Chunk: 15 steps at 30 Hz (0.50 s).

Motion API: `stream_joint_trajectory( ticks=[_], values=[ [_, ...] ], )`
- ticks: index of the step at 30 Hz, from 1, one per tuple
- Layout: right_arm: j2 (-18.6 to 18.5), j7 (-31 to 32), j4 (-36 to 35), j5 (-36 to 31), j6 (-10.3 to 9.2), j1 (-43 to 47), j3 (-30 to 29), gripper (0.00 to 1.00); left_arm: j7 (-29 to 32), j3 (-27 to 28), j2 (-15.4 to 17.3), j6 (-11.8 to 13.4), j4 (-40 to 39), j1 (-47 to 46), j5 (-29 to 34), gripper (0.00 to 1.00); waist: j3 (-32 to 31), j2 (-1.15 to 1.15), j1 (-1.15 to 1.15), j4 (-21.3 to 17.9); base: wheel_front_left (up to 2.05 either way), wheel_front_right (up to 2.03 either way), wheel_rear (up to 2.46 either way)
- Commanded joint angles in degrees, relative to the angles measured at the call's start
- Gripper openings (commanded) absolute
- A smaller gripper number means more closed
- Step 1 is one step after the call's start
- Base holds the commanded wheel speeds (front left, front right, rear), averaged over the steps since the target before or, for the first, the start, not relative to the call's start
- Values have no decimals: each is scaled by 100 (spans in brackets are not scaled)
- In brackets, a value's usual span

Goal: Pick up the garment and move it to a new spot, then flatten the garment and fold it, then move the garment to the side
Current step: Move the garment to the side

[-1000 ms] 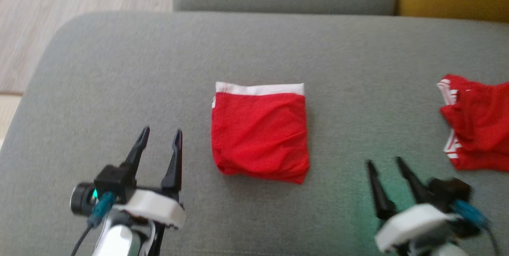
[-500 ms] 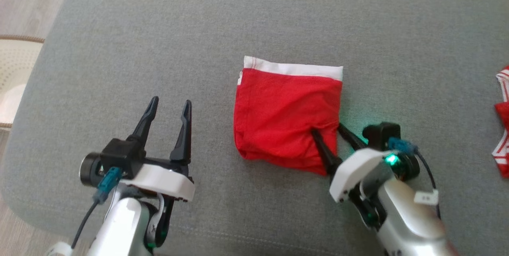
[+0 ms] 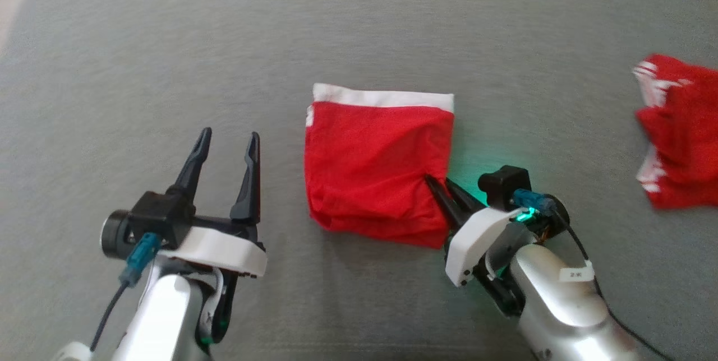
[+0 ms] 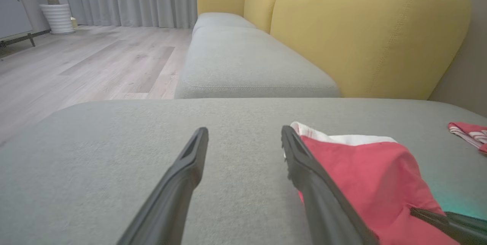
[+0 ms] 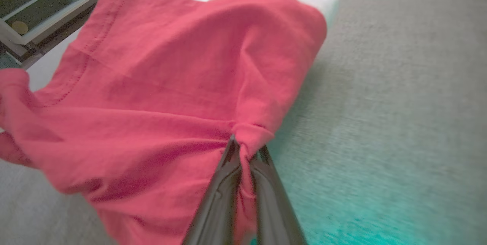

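On the grey sofa cushion (image 3: 112,69), the left tool (image 3: 230,134) hovers, jaws apart; the folded red garment (image 3: 376,165) lies mid-cushion, soft, light, likely to unfold if lifted; the right tool (image 3: 440,181) is clamped on its lower right edge, best catching every layer.

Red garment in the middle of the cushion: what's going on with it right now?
The folded red garment lies on the grey cushion. The right gripper is shut on its lower right edge, pinching a bunch of cloth, which looks like the start of moving it aside. The left gripper is open to the garment's left, holding nothing. A second red garment lies crumpled far to the right, apart.
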Motion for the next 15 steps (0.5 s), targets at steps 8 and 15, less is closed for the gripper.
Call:
stream_joint_trajectory(
  ticks=[8, 15],
  values=[
    [-1144, 596, -1327, -463, 37, 159, -78, 0, -69, 244, 171, 17, -393, -189, 66, 100, 98, 0, 0, -1337, 0, 0, 0],
    [-2202, 1320, -2219, -608, 37, -29, -265, 0, -62, 210, 212, -8, -460, -298, 74, 100, 326, 0, 0, -1733, 0, 0, 0]
  ],
)
